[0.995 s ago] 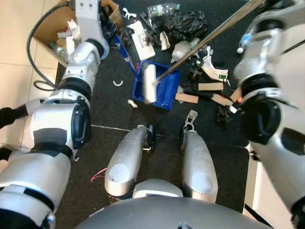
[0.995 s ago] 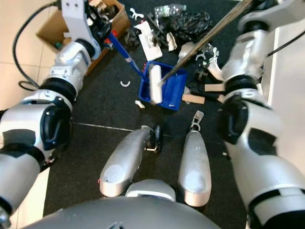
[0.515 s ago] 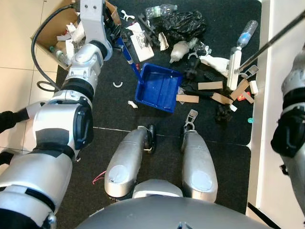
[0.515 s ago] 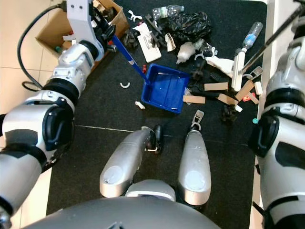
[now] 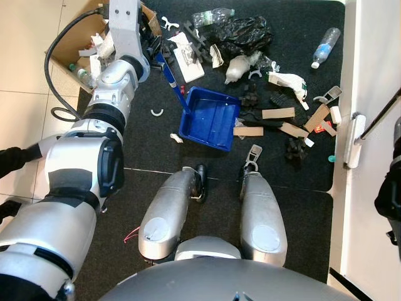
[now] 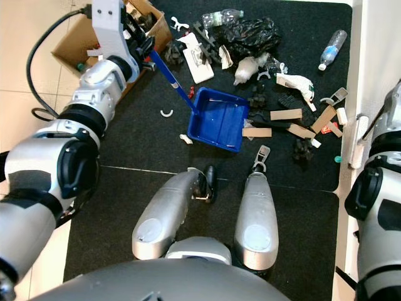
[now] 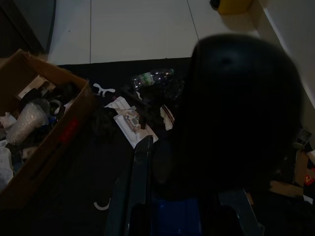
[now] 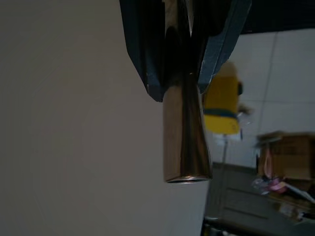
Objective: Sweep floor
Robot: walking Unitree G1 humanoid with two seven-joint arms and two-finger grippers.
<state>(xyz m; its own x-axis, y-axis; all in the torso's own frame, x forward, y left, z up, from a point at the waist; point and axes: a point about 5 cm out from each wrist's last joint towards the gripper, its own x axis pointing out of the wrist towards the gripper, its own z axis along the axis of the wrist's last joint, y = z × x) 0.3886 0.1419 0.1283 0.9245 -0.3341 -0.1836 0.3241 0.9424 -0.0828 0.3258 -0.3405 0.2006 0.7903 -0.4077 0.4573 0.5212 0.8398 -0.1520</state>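
A blue dustpan (image 5: pixel 210 119) rests on the black mat (image 5: pixel 147 141), its mouth toward the litter. My left gripper (image 6: pixel 143 45) is shut on the top of its long blue handle (image 6: pixel 170 78). The white broom head (image 5: pixel 353 141) is up against the white wall at the mat's right edge. Its metal pole (image 5: pixel 382 113) slants up to the right. In the right wrist view my right gripper (image 8: pixel 183 91) is shut on that pole (image 8: pixel 184 137). Litter spreads across the mat: a black bag (image 5: pixel 241 31), cardboard strips (image 5: pixel 276 113) and a plastic bottle (image 5: pixel 322 47).
An open cardboard box (image 5: pixel 72 37) of rubbish stands at the mat's far left corner, with a black cable (image 5: pixel 53 94) looping beside it. My own legs (image 5: pixel 250 207) stand just behind the dustpan. A small white scrap (image 5: pixel 155 111) lies left of the pan.
The broom has swung from over the dustpan to the right, past the litter, and its head now is at the white wall beside the mat. The dustpan has stayed in place.
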